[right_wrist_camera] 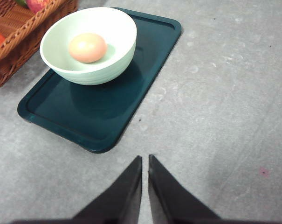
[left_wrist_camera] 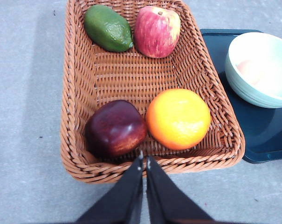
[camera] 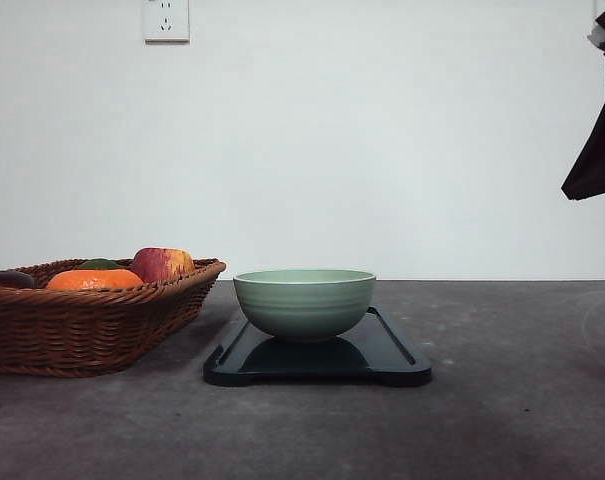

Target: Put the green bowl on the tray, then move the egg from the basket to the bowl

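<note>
The green bowl (right_wrist_camera: 88,45) sits on the tray (right_wrist_camera: 99,112) with the egg (right_wrist_camera: 87,47) inside, beside the basket (left_wrist_camera: 145,84); both steps look finished; the left hand (left_wrist_camera: 144,159) and right hand (right_wrist_camera: 145,159) hang clenched and empty; only retreat seems left.

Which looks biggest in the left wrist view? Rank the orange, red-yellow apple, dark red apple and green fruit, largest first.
1. Orange
2. Dark red apple, close behind the orange
3. Red-yellow apple
4. Green fruit

The last two lie farther from the camera, so their true sizes may differ less.
</note>
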You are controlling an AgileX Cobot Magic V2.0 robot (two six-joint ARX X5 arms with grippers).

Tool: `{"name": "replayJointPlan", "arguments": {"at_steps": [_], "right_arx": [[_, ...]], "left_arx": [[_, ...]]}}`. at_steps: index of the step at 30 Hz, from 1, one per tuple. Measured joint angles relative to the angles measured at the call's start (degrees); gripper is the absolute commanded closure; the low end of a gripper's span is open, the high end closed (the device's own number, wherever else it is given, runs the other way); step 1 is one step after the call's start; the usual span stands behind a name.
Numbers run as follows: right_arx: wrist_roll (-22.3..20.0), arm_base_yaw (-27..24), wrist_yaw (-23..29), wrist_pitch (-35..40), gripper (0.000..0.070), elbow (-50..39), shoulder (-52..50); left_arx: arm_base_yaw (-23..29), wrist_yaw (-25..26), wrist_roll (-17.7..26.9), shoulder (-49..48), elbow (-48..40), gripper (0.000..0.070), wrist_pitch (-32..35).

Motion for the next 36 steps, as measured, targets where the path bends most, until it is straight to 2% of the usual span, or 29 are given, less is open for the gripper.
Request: {"name": "replayJointPlan", "arguments": {"at_steps": [7,11,17,27,36], "right_arx": [[0.00,0.00,0.00,0.00,0.0684,0.00,0.00],[0.00,0.00,0.00,0.00,0.0684,0.00,0.00],[0.00,0.00,0.00,0.00,0.0684,0.00,0.00],[0.00,0.00,-0.01,0.00,0.0684,0.00,0.00],[0.00,0.00,-0.01,0.13,0.0684,0.00,-0.02]], "left_arx": [[2.08,-0.40,2.42,-2.72,-1.20,0.0700,1.27],[6.43,0.32,3.18,-9.17,-7.64,0.0700,8.27],[13.55,6.92,3.88,-19.47,-20.55,0.0700,20.45],[18.31,8.08,3.94,-32.80,-29.89,0.0700,21.44],[18.96,8.13,3.99,-33.42,-30.47,0.0700,22.05]]}}
